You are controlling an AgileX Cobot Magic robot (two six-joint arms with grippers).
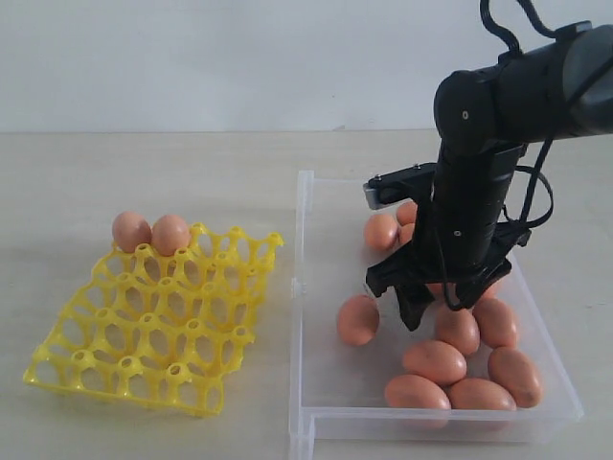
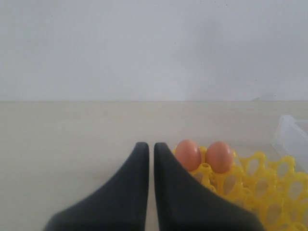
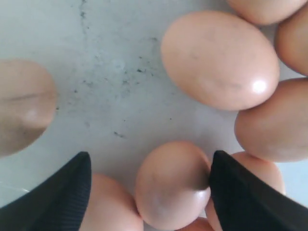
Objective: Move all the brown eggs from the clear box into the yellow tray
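Observation:
The yellow tray (image 1: 194, 327) lies on the left with two brown eggs (image 1: 131, 230) (image 1: 170, 234) in its back-left cups. On the right, the clear box (image 1: 299, 287) holds several more brown eggs (image 1: 434, 360). My right gripper (image 1: 436, 305) hangs open, low inside the box over the egg cluster. In the right wrist view one egg (image 3: 173, 183) lies between the spread fingers of the right gripper (image 3: 149, 168), touching one fingertip (image 3: 226, 178). My left gripper (image 2: 151, 147) is shut on nothing, beside the tray (image 2: 269, 183) and its two eggs (image 2: 187, 154). It is out of the exterior view.
One egg (image 1: 357, 319) lies apart from the cluster near the box's left wall. The box floor (image 3: 106, 72) shows dark scuffs. A beige tabletop (image 1: 144, 172) surrounds tray and box, with a white wall behind. A box corner (image 2: 291, 134) shows past the tray.

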